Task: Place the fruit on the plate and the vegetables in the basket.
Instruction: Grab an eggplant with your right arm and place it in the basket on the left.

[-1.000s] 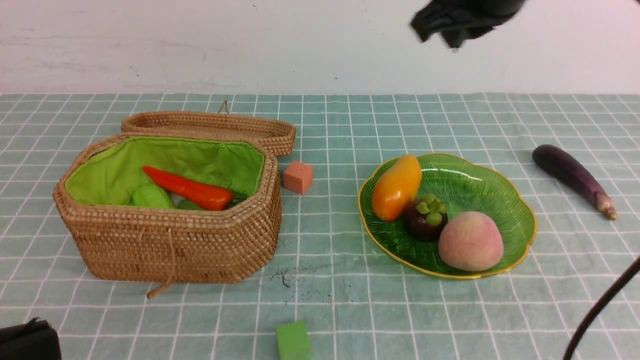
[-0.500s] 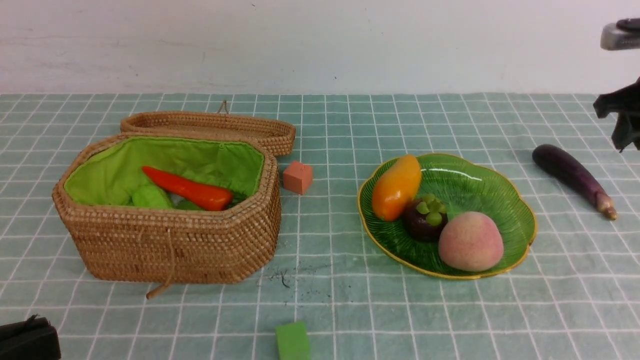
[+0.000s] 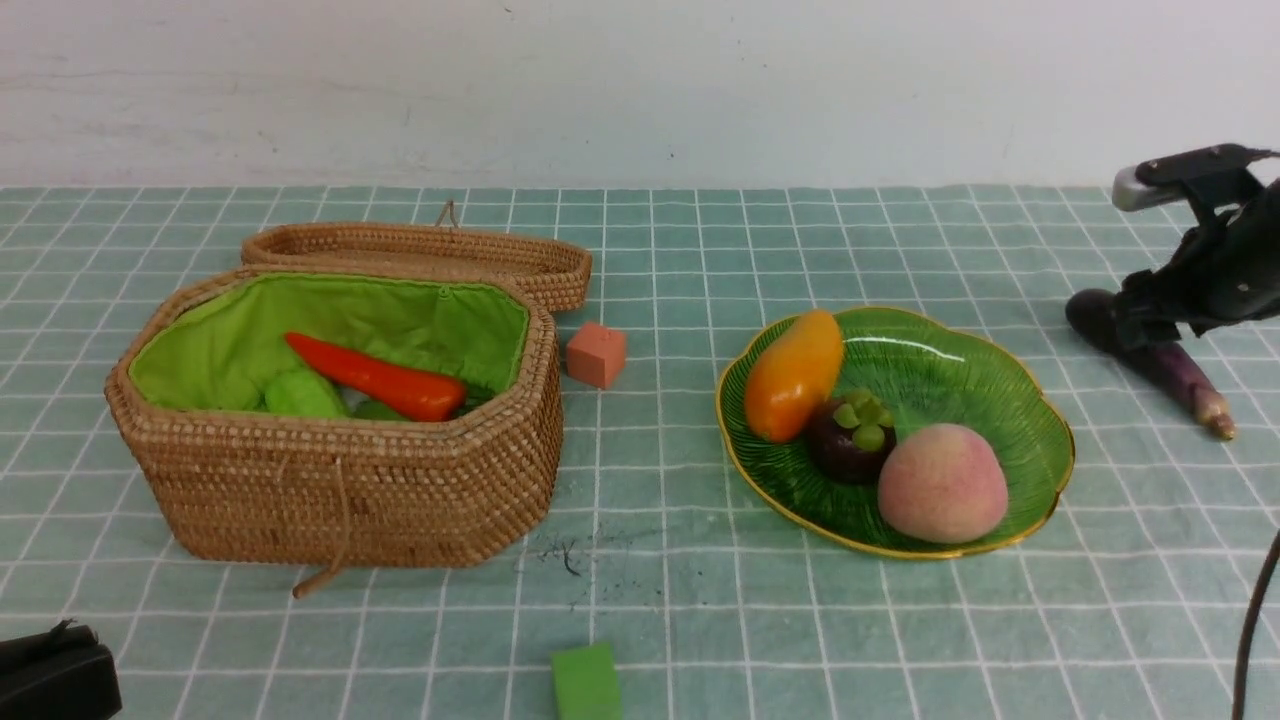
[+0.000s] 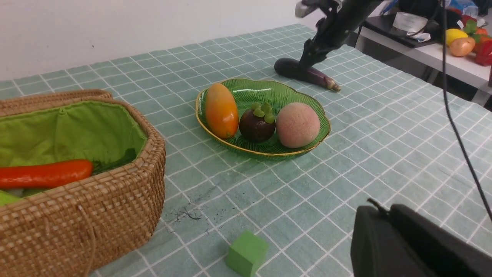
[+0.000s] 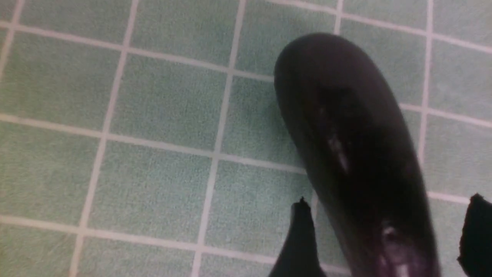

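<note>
The dark-purple eggplant (image 3: 1185, 380) lies on the cloth right of the plate (image 3: 965, 365). My right gripper (image 3: 1140, 325) is down over its thick end, open, with one finger (image 5: 301, 231) on each side of the eggplant (image 5: 346, 127) and a gap to each. On the plate lie the mango (image 3: 793, 375), the mangosteen (image 3: 850, 440) and the peach (image 3: 942, 482). The basket (image 3: 330, 470) at the left holds the carrot (image 3: 375, 378) and the bitter gourd (image 3: 303, 394). My left gripper (image 3: 55, 675) rests shut at the near left corner, holding nothing.
The basket's lid (image 3: 420, 250) lies open behind it. An orange cube (image 3: 596, 353) sits between basket and plate, and a green cube (image 3: 586, 682) sits near the front edge. A black cable (image 3: 1250, 630) hangs at the near right. A side table (image 4: 442, 57) stands beyond the cloth's right edge.
My right arm swung from high above the plate out to the right and down onto the eggplant, and its jaws opened. The left arm barely moved.
</note>
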